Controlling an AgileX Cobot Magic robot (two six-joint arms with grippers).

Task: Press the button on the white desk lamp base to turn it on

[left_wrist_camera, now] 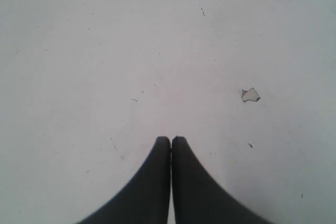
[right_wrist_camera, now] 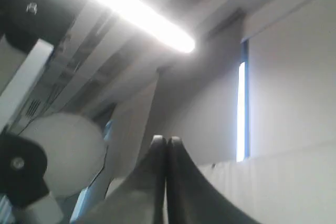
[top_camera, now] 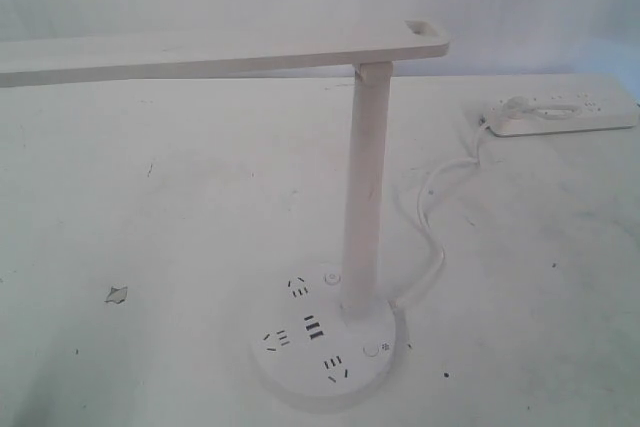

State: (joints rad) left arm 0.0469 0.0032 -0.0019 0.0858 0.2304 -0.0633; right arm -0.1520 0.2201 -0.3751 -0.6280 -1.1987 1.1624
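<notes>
The white desk lamp (top_camera: 365,197) stands on the table, its long flat head (top_camera: 220,55) reaching left with no glow under it. Its round white base (top_camera: 300,372) shows dark socket slots, USB ports and two small round buttons. The button (top_camera: 372,350) with the tiny sun-like mark lies at the base's front right, and the other button (top_camera: 331,276) sits at the back. Neither gripper appears in the exterior view. My left gripper (left_wrist_camera: 171,139) is shut and empty over bare table. My right gripper (right_wrist_camera: 166,139) is shut and empty, pointing up at the ceiling.
A long white power strip (top_camera: 560,115) lies at the back right, with a white cable (top_camera: 432,209) curling from it to the lamp base. A small chip in the white tabletop (top_camera: 116,294) lies left of the base, and the same chip (left_wrist_camera: 250,95) shows in the left wrist view.
</notes>
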